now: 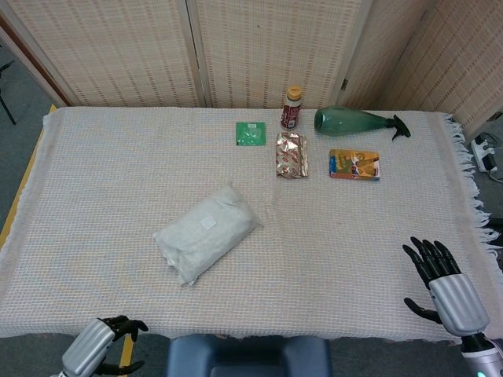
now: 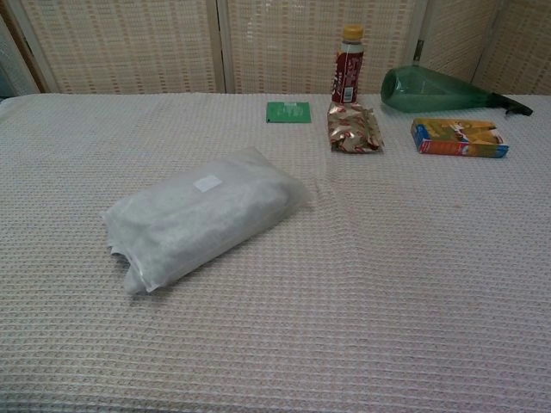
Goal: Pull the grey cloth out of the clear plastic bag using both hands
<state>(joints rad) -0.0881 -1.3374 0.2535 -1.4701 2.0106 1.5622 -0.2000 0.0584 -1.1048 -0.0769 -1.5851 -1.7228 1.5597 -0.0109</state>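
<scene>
The clear plastic bag [image 1: 207, 233] with the grey cloth folded inside lies left of the table's middle, its near end pointing toward the front left; the chest view shows the same bag [image 2: 203, 216] with a small white label on top. My left hand [image 1: 100, 354] hangs below the front edge at the bottom left, holding nothing, fingers partly curled. My right hand [image 1: 440, 275] hovers over the front right corner, fingers apart and empty. Both hands are far from the bag. Neither hand appears in the chest view.
Along the back stand a red-labelled bottle [image 1: 291, 107], a green bottle lying on its side [image 1: 355, 121], a green packet [image 1: 250, 132], a foil snack bag [image 1: 291, 155] and an orange box [image 1: 354, 164]. A woven cloth [image 1: 102, 181] covers the table.
</scene>
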